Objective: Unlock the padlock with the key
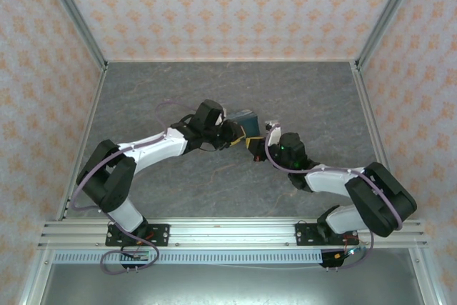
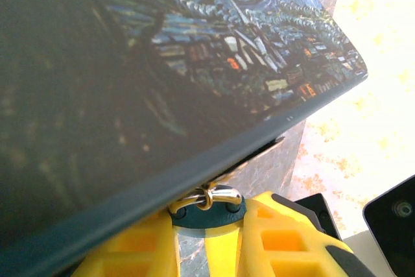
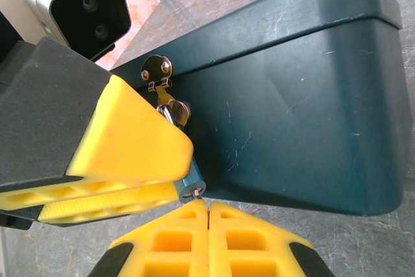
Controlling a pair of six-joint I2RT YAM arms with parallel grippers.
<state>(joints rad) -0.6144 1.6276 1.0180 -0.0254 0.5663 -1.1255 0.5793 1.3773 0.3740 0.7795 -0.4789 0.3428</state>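
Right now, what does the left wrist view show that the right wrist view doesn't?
Left wrist: the tin's painted lid. Right wrist: the tin's plain side wall, the riveted hasp plate, and the right gripper shut on what looks like the key at the padlock base. Shared: the shackle at the hasp, and the padlock pinched in the left gripper.

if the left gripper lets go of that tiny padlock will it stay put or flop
Probably flop: the padlock is tied to the tin only by its thin shackle through the hasp, so it should swing. It looks tiny in the left gripper, so likely light and easily twisted.
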